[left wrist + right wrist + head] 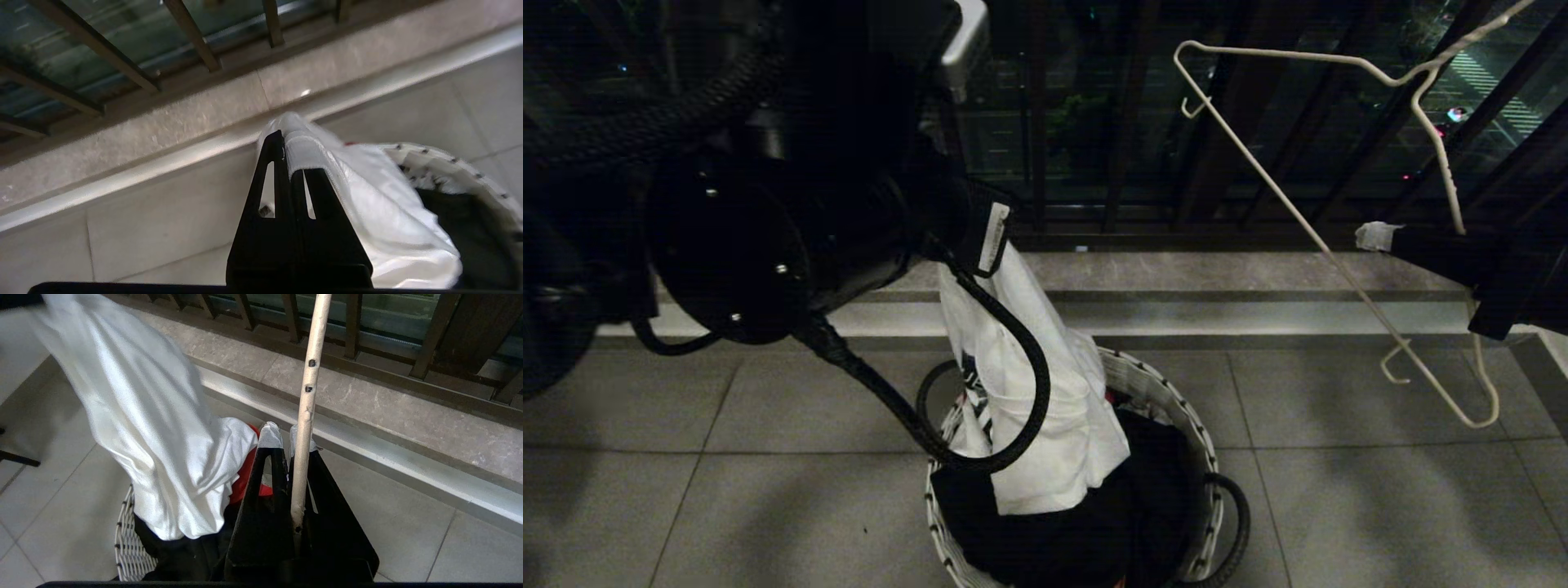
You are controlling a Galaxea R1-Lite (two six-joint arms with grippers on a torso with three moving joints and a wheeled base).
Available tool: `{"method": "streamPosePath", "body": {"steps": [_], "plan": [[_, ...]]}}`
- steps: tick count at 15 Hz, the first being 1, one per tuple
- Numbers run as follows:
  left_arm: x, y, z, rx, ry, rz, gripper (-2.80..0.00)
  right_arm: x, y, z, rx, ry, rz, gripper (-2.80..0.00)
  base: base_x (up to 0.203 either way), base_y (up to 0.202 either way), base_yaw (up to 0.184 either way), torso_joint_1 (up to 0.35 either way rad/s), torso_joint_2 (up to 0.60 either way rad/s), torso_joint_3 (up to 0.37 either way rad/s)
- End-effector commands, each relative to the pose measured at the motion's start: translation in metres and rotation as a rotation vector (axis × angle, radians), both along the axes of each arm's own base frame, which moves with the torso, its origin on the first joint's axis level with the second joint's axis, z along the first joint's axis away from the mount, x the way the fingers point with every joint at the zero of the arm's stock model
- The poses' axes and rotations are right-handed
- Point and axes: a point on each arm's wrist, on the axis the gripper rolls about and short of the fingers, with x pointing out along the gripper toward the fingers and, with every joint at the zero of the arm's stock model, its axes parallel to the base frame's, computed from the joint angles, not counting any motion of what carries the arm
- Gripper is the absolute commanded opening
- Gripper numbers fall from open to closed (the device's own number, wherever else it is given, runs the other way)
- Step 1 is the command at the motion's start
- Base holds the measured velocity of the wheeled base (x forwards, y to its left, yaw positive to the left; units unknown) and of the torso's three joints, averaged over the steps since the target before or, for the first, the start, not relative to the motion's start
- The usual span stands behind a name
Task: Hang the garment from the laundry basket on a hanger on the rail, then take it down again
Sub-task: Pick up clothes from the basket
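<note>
White cotton hangs in a long fold from the left pincer, whose fingers are pressed together on a hemmed edge of the T-shirt; the shirt's lower end trails into the woven laundry basket on the tiled floor, over dark clothing and a scrap of red cloth. To the right, the right pincer is clamped on one thin arm of the white wire hanger, holding it tilted in the air, well apart from the shirt, with the dark balcony railing on the far side. The clothes rail itself is not in sight. The step in hand looks like drawing the shirt clear of the basket so that it can be brought to the hanger. To do this well, the lift should probably go on until the lowest hem is free of the basket rim, so that nothing else is dragged out with it. The grip seems to sit on an edge, so a slow, steady rise would guard against the cloth slipping. The hanger is best kept steady, one arm offered towards the shirt's opening.
</note>
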Motion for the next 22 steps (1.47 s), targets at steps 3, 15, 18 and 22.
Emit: {"method": "streamPosePath", "body": {"steps": [3, 15, 18, 22], "plan": [[-0.020, 0.008, 0.015, -0.022, -0.044, -0.035, -2.80, -0.003, -0.001, 0.003, 0.004, -0.015, 0.002, -2.80, 0.000, 0.000, 0.000, 0.000, 0.00, 0.000], [-0.034, -0.005, 0.006, -0.296, 0.092, -0.242, -2.80, -0.001, -0.002, 0.003, 0.006, -0.010, -0.006, -2.80, 0.000, 0.000, 0.000, 0.000, 0.00, 0.000], [-0.030, -0.006, -0.003, -0.374, 0.183, -0.343, -2.80, 0.004, -0.001, 0.001, 0.004, 0.004, -0.006, -2.80, 0.000, 0.000, 0.000, 0.000, 0.00, 0.000], [-0.011, -0.009, -0.013, -0.359, 0.213, -0.340, -2.80, 0.005, -0.001, -0.001, 0.004, 0.009, -0.006, -2.80, 0.000, 0.000, 0.000, 0.000, 0.00, 0.000]]}}
